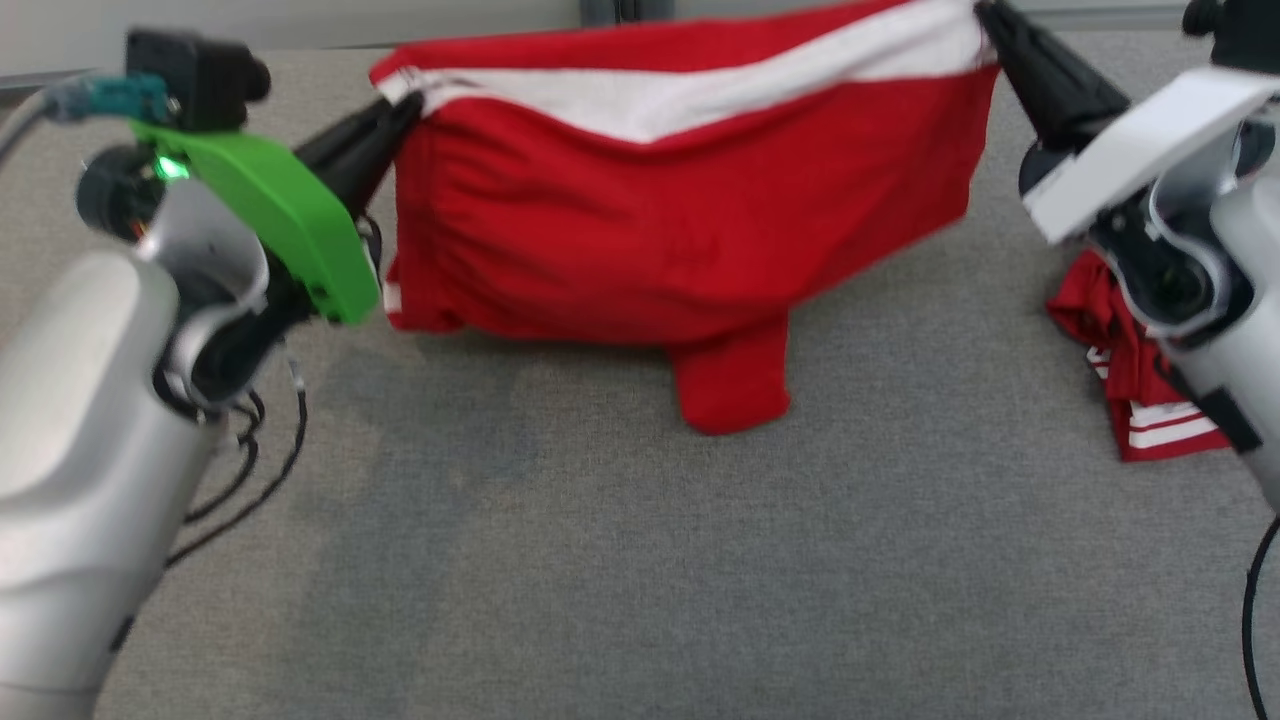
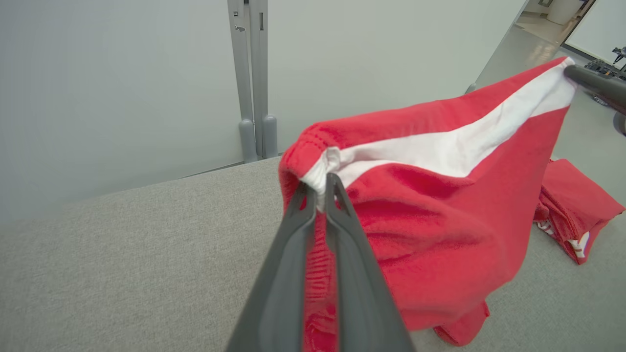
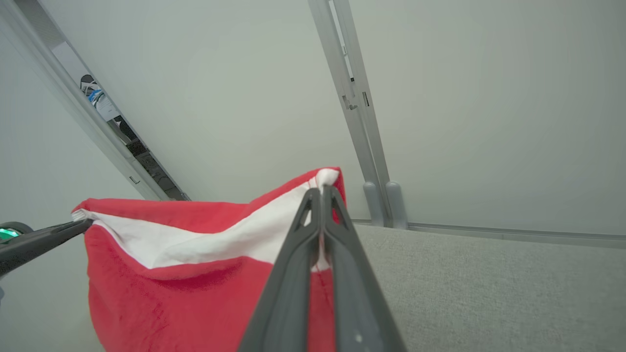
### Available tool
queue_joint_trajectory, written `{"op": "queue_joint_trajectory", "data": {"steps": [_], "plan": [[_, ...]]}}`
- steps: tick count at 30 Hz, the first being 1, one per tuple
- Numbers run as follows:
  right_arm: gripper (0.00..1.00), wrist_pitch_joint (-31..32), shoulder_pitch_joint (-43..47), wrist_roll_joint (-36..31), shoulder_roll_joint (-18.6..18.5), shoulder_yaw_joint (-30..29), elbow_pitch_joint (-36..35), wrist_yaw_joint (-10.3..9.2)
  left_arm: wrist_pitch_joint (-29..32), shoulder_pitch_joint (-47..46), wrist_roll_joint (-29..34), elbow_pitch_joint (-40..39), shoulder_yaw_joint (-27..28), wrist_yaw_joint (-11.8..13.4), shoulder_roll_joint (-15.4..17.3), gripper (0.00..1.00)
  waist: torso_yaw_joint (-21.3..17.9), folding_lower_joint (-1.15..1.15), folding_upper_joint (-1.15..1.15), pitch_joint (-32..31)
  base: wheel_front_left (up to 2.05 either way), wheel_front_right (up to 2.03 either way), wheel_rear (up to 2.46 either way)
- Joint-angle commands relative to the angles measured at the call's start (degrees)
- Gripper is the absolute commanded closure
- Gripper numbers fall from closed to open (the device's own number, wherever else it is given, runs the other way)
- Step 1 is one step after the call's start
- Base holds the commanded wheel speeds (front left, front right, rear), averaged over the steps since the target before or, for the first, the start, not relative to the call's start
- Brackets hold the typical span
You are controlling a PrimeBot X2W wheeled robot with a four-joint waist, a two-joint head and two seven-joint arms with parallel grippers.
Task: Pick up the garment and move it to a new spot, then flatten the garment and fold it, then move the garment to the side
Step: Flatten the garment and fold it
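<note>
Left gripper [image 2: 320, 185] has its two dark fingers pinched tight on one top corner of the red garment [image 1: 680, 230], right where its white band [image 1: 700, 95] ends. My right gripper [image 3: 320, 193] is clamped the same way on the opposite top corner, at the other end of that band. Between the two I have the cloth spread wide and hanging in front of me above the grey table [image 1: 600, 560]. A small red flap [image 1: 733, 385] drops from the lower edge towards the table; I cannot tell whether it touches. A second red garment with white stripes [image 1: 1140, 400] lies bunched on the table beside my right arm, apart from the held one.
</note>
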Motion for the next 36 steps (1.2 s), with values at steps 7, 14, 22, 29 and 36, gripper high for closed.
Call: {"op": "queue_joint_trajectory", "data": {"steps": [7, 14, 22, 29, 36], "plan": [[1.0, -2.13, -20.31, 4.48, 0.2, 2.39, 3.1, -0.01, 7.3, -21.0, -7.53, 5.81, -0.07, -0.22, 2.7, 1.0, -2.26, 0.0, 0.0, 14.81, 0.0, 0.0, 0.0], [1.0, -6.68, -35.14, 7.22, -1.17, 4.38, 5.65, -0.02, 8.38, -37.17, -11.82, 11.68, 2.27, -0.23, 2.5, 1.0, -3.11, 0.0, 0.0, 19.22, 0.0, 0.0, 0.0], [1.0, -10.66, -42.24, 9.52, -4.16, 7.79, 7.73, -0.02, 6.54, -44.86, -14.05, 14.89, 1.89, -0.14, 2.86, 1.0, -3.3, 0.0, 0.0, 20.69, 0.0, 0.0, 0.0], [1.0, -9.97, -33.72, 12.69, -7.8, 18.2, 4.77, -0.02, 8.49, -33.38, -18.71, 9.92, -6.96, -0.15, 6.29, 1.0, -2.57, 0.0, 0.0, 16.24, 0.0, 0.0, 0.0], [1.0, -8.32, -21.89, 16.4, -10.59, 28.74, 1.54, -0.02, 12.21, -18.2, -24.67, 4.47, -15.61, -0.15, 11.56, 1.0, -2.67, 0.0, 0.0, 7.28, 0.0, 0.0, 0.0]]}}
